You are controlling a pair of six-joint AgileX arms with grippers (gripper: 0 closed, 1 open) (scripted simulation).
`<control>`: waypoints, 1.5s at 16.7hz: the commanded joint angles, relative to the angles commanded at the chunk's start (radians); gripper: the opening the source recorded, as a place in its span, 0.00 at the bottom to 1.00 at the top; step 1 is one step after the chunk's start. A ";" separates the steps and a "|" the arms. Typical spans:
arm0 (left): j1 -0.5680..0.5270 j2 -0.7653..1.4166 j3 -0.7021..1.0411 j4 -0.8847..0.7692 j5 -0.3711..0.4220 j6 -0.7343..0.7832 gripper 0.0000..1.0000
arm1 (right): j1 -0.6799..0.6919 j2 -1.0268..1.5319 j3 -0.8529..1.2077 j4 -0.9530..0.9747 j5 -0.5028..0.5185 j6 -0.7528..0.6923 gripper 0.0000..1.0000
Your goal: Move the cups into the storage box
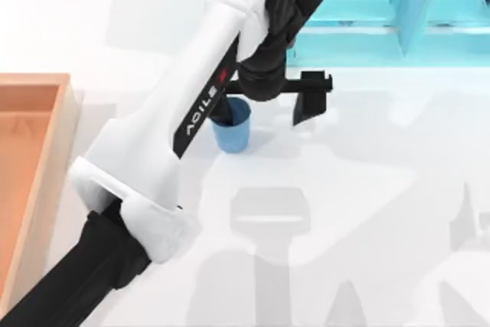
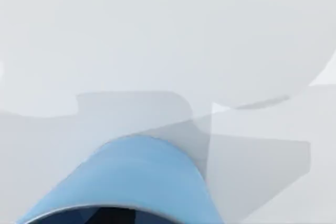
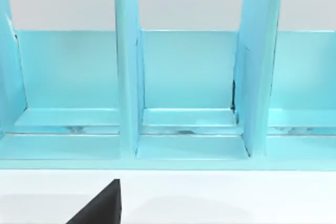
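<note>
A plain blue cup [image 1: 232, 125] stands upright on the white table, a little left of centre. My left arm reaches across from the lower left, and its gripper [image 1: 268, 109] hangs open at the cup. One black finger [image 1: 227, 117] dips at the cup's rim, and the other stands well to the cup's right. In the left wrist view the blue cup [image 2: 142, 177] sits very close, its dark inside just showing. The storage box [image 1: 66, 124], orange-brown wood with a tan rim, lies at the table's left edge, well left of the cup.
A turquoise shelf unit [image 1: 398, 5] with upright dividers runs along the back right. The right wrist view faces the shelf unit's [image 3: 189, 72] compartments, with a black wedge [image 3: 102, 207] low in front. White table [image 1: 367, 212] spreads to the right and front.
</note>
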 joint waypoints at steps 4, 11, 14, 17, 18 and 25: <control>0.000 0.000 0.000 0.000 0.000 0.000 0.47 | 0.000 0.000 0.000 0.000 0.000 0.000 1.00; 0.000 0.000 0.000 0.000 0.000 0.000 0.00 | 0.000 0.000 0.000 0.000 0.000 0.000 1.00; 0.000 0.000 0.000 0.000 0.000 0.000 0.00 | 0.000 0.000 0.000 0.000 0.000 0.000 1.00; 0.000 0.000 0.000 0.000 0.000 0.000 0.00 | 0.000 0.000 0.000 0.000 0.000 0.000 1.00; 0.000 0.000 0.000 0.000 0.000 0.000 0.00 | 0.000 0.000 0.000 0.000 0.000 0.000 1.00; 0.017 -0.153 -0.197 0.130 0.010 0.022 0.00 | 0.000 0.000 0.000 0.000 0.000 0.000 1.00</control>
